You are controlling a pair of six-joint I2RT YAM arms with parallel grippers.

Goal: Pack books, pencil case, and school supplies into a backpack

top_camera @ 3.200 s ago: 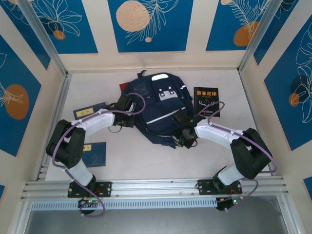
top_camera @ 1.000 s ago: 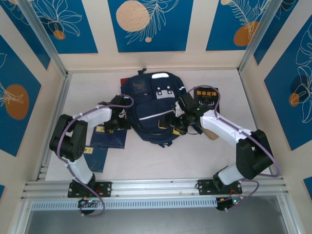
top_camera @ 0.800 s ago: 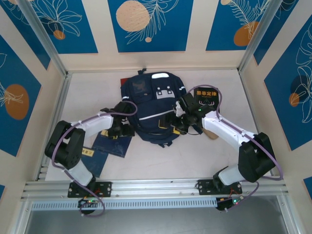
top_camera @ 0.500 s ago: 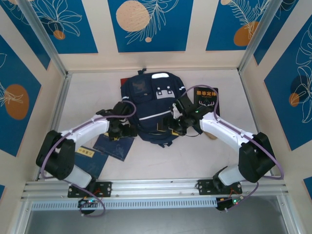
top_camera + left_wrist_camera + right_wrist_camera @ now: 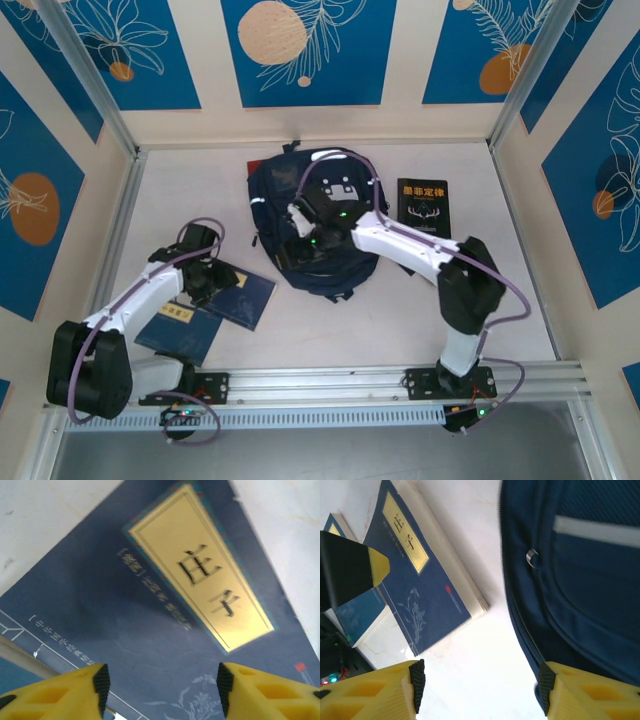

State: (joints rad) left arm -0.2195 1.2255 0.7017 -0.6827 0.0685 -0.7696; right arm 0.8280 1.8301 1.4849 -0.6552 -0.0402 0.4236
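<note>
Backpack [image 5: 272, 190] flat at the middle of the table [image 5: 400, 320], front pocket up, nothing seen packed into it. Black book [image 5: 423, 207] just beside its right flank, now fully uncovered. Labelled blue book [image 5: 243, 297] on the table near the left flank, apart from the fabric. Second blue book [image 5: 180, 332] nearer the arm bases, touching or overlapping the first at a corner; cannot tell which.

Half a second back, both pincers at the backpack: one at its left edge, the other at its right side. Since then, left pincer [image 5: 210, 284] drawn away from the fabric and hung low over the labelled blue book, fingers spread, the yellow title panel showing between them in the wrist view, pinching nothing. Right pincer [image 5: 295, 248] swung across the top of the backpack to its left flank, fingers likewise spread and empty, looking down on the strip of bare table between fabric and book. Zip [image 5: 507, 555] running along that flank; whether parted, cannot tell. Books and backpack themselves hardly shifted.

Reads as a switch from handling the bag to fetching the first book: left side to pick up, right side placed to tend the opening. Task barely begun, all three books outside. Likely snag: a thick book lying flat, hard to get a finger under without tipping or sliding it first.
</note>
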